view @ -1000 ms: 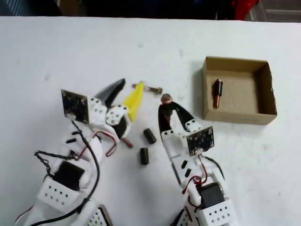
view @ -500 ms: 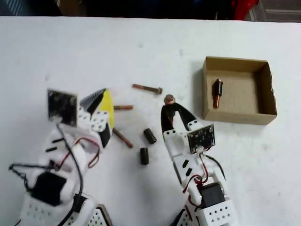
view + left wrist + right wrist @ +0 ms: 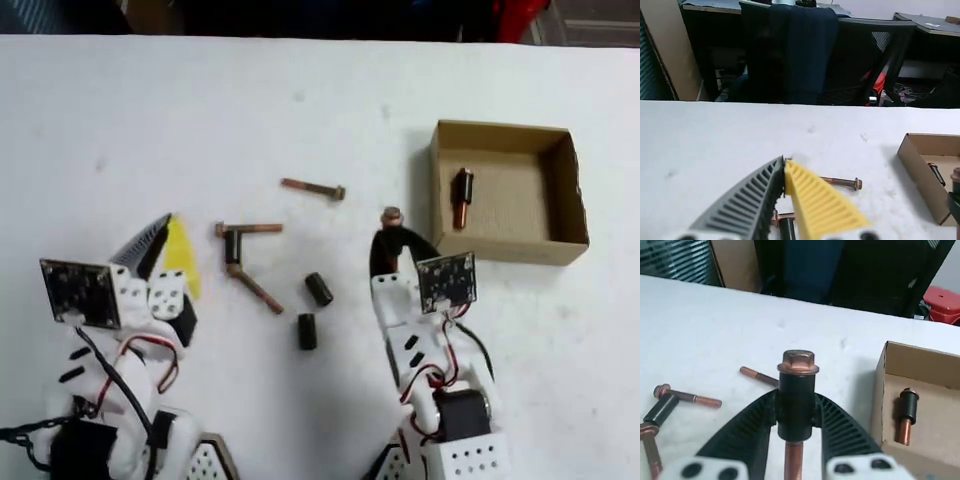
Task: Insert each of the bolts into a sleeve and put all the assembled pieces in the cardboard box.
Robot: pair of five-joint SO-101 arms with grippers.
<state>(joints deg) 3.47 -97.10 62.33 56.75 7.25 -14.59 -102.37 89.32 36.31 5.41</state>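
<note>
Right gripper (image 3: 796,401): black fingers clamped on a black cylindrical sleeve with a copper bolt through it (image 3: 796,390), held upright just beside the open brown cardboard box (image 3: 500,246), toward the right edge of the white table (image 3: 150,100). One assembled piece (image 3: 462,197) lies inside the box. Left gripper (image 3: 784,165), toward the front-left corner: grey and yellow fingers closed tip to tip. Mid-table: bare copper bolts (image 3: 313,188), loose black sleeves (image 3: 318,288).

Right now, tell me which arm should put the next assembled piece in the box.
Right: right jaws grip a sleeved bolt beside the cardboard box; left jaws are shut, empty, farther off.
</note>
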